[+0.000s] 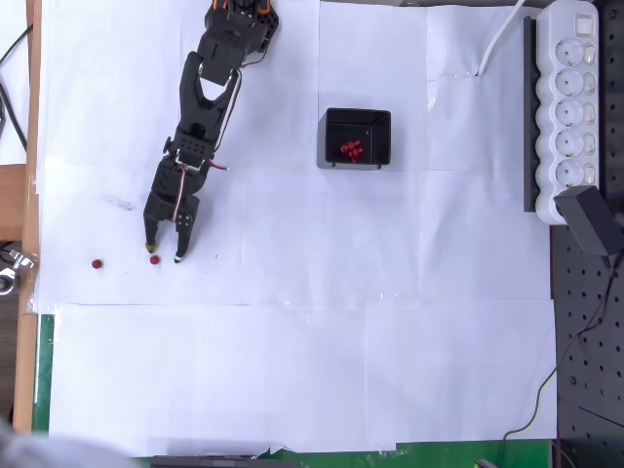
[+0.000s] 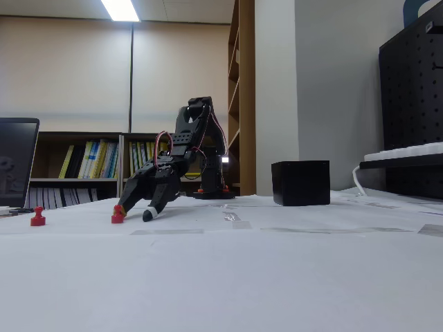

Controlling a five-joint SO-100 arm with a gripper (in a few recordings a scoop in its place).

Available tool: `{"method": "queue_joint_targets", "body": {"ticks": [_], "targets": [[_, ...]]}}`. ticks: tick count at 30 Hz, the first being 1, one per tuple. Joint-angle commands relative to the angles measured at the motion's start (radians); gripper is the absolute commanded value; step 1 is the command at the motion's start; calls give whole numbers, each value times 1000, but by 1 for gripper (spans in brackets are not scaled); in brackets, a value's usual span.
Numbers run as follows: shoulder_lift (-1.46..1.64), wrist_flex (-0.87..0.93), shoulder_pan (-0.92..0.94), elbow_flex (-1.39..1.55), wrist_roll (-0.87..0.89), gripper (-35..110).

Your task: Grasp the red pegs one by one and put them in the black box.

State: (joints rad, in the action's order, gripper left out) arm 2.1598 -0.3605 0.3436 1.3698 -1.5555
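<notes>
1. Nearest the fixed camera, the white paper-covered table (image 2: 221, 277) carries two loose red pegs (image 1: 154, 259). One lies just by the tip of one finger of the gripper (image 1: 164, 252); the other peg (image 1: 97, 263) sits well apart from the gripper, on the side away from the black box (image 1: 355, 138).

2. The fingers stand apart, tips down at the paper. In the fixed view one tip is at or just beside the nearer peg (image 2: 118, 216); whether it touches cannot be told.

3. Seen sideways, each peg shows a bright red round head on a narrow waist above a wider foot; from overhead it is a dark red dot. The outlying peg (image 2: 38, 218) stands upright.

4. By its look the peg is hard plastic, stiff and very light, likely to skid or tip on the smooth paper if nudged. The narrow waist beneath the head seems the surest place to pinch, with the fingers closing squarely from both sides.

5. Farthest from the fixed camera, the black box (image 2: 300, 182) holds a cluster of red pegs (image 1: 352, 149) already dropped inside.
</notes>
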Motion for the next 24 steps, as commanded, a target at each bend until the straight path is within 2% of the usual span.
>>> {"method": "queue_joint_targets", "body": {"ticks": [1, 9, 24], "targets": [[37, -12, 25, 55, 2, 18], [104, -6, 35, 143, 12, 18], [91, 17, 32, 120, 20, 18]]}}
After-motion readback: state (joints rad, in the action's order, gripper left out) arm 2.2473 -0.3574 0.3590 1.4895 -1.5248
